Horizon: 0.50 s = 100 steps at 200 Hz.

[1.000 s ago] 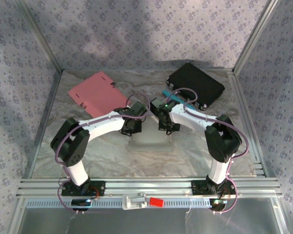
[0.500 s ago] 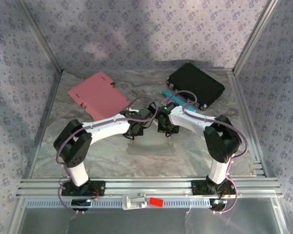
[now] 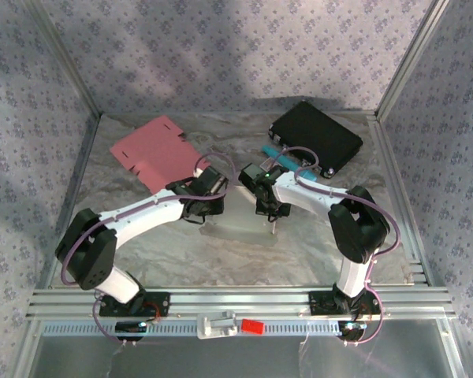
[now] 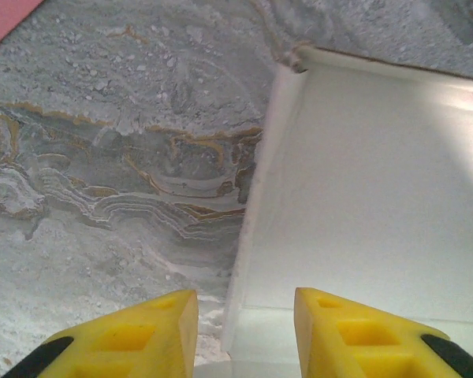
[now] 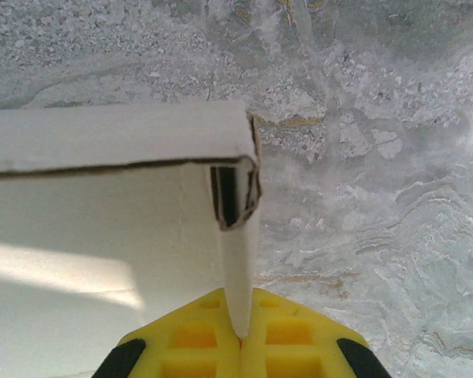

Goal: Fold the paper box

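Far to the left of the paper box (image 3: 240, 227), and behind it, a flat pink sheet (image 3: 159, 153) lies on the counter (image 3: 181, 260). The paper box itself is white and sits in the middle of the counter, between my two claws. My left claw (image 4: 244, 315) is at the left wall of the box. It is open: the yellow fingers (image 4: 142, 331) stand apart, and the thin edge of this wall rises in the gap between them. I cannot tell if a finger touches it. My right claw (image 5: 240, 335) is at the right side of the box. It is closed and pinches the upright right wall, close to a folded corner where the cardboard edge shows brown. Behind the box to the right lies a teal object (image 3: 282, 157), and further right a black case (image 3: 315, 138).
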Tool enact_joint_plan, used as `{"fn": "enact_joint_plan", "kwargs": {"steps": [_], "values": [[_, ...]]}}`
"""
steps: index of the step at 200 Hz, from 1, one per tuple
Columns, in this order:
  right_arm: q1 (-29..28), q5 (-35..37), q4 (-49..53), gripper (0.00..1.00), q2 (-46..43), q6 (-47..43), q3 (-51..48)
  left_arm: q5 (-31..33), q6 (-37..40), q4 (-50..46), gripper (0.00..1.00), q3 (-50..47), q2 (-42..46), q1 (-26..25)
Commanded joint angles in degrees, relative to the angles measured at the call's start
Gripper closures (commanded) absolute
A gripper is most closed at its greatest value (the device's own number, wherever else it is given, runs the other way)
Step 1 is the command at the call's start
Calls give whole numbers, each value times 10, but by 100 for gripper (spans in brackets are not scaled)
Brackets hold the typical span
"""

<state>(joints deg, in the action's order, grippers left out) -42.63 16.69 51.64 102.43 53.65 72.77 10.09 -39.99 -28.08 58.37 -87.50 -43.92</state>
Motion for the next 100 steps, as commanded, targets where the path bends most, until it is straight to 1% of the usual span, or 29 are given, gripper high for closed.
{"fn": "enact_joint_plan", "kwargs": {"steps": [1,31,69,88,100], "values": [[2,16,19,100,-4,13,-8,-52,38,17,64,4,-9,17],[1,15,17,100,-3,14,-5,-56,52,14,68,25,-57,22],[2,14,18,100,-4,14,-7,-37,63,19,72,41,-92,26],[2,14,16,100,-3,12,-5,-35,66,24,76,40,-105,29],[3,13,18,100,-3,11,-4,-40,67,27,82,41,-114,29]]}}
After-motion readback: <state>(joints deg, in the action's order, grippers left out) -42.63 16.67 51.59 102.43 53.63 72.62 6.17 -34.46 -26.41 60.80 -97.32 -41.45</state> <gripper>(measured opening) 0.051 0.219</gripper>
